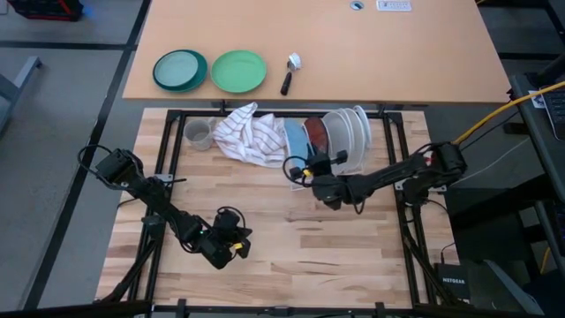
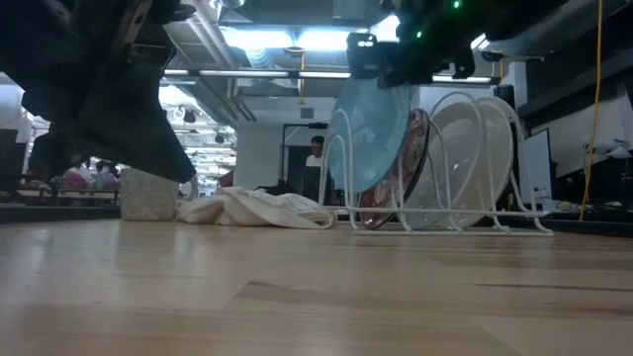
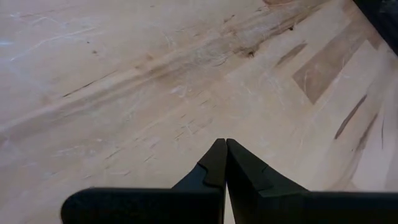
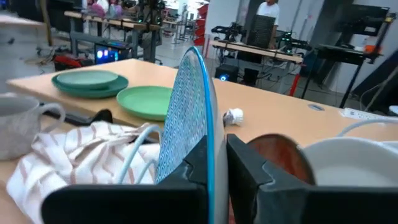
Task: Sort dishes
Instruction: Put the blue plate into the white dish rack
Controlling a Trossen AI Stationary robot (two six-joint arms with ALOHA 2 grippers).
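Note:
A white wire rack (image 1: 353, 163) at the table's far right holds a dark red plate (image 1: 314, 132) and white plates (image 1: 346, 131) upright on their edges. My right gripper (image 4: 216, 146) is shut on a light blue plate (image 2: 371, 133) at the rack's left end, beside the red one. That plate's lower edge sits among the rack's wires; whether it rests there I cannot tell. My left gripper (image 3: 225, 146) hangs shut over bare wood near the table's front (image 1: 240, 246), touching nothing. My right gripper pinches the light blue plate's rim (image 4: 208, 134) between its two fingers, one finger on each face. The fingers (image 4: 249, 165) lie level and point toward the table's far edge, meeting the rim high on its near side (image 2: 388, 81). The plate stands on edge, slightly tilted.
A striped cloth (image 1: 252, 132) and a grey cup (image 1: 198, 134) lie left of the rack. Three green plates (image 1: 180, 71) (image 1: 238, 71) and a black-handled tool (image 1: 289, 75) sit on the far table. A person (image 4: 268, 9) stands in the room behind.

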